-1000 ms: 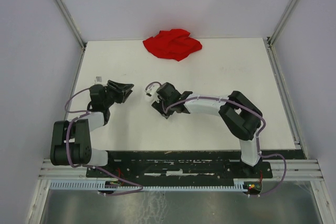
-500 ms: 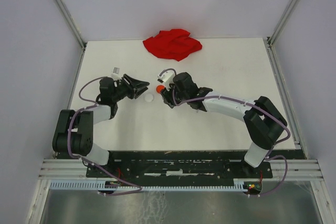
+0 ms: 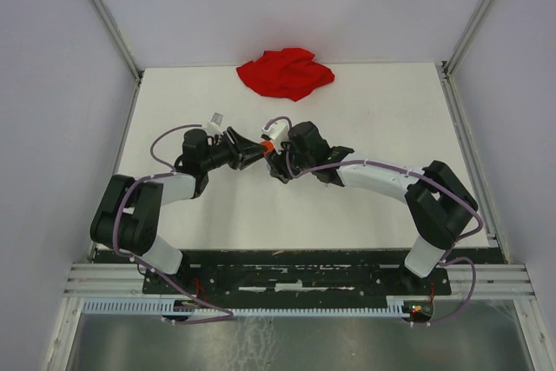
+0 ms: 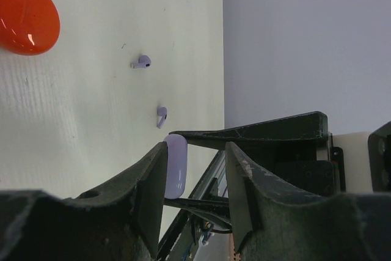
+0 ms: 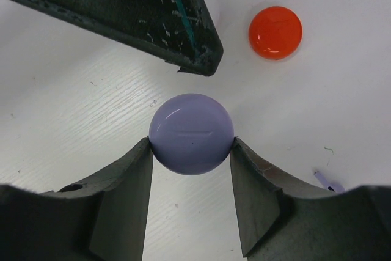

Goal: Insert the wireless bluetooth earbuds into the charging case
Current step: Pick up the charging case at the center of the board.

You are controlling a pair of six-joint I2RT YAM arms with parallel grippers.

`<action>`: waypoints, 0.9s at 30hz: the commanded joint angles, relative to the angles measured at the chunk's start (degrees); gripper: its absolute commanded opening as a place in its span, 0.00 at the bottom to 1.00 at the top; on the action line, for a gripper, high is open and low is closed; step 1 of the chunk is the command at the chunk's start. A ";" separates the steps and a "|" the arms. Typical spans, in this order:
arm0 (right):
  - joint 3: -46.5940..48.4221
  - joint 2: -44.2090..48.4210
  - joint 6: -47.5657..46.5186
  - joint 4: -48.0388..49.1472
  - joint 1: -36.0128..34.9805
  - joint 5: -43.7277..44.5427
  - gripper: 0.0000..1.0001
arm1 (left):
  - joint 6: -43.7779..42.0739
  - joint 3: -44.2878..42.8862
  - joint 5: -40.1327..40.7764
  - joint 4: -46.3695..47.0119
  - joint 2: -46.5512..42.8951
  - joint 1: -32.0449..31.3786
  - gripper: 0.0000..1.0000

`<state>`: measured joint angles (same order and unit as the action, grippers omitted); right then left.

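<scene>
Lavender earbuds (image 4: 141, 62), loose on the worktop (image 4: 73, 126), look tiny, light and slick; best pinched across the bulb. Right pincer (image 5: 190, 143) clamps the lavender case (image 5: 191, 128); left pincer (image 4: 195, 151) gapes.

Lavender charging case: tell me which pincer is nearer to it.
Right. The right pincer is closed on the lavender charging case, with a finger against each side. The left pincer faces it, open, with one fingertip close beside the case.
</scene>
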<state>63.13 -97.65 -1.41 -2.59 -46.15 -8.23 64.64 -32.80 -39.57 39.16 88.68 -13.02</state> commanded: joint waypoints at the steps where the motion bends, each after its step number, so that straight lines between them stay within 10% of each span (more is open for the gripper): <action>1: 0.14 3.35 -0.33 2.09 0.43 -1.59 0.44 | -5.23 -1.83 -1.99 0.21 1.04 -1.10 0.49; 27: 0.82 2.84 -0.18 2.18 0.93 -2.67 0.44 | -8.70 -2.01 -3.83 -1.35 1.44 -2.81 0.46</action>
<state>62.89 -96.44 -1.41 -2.61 -45.52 -10.33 58.94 -33.39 -41.25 36.03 90.19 -15.51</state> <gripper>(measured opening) 0.569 0.465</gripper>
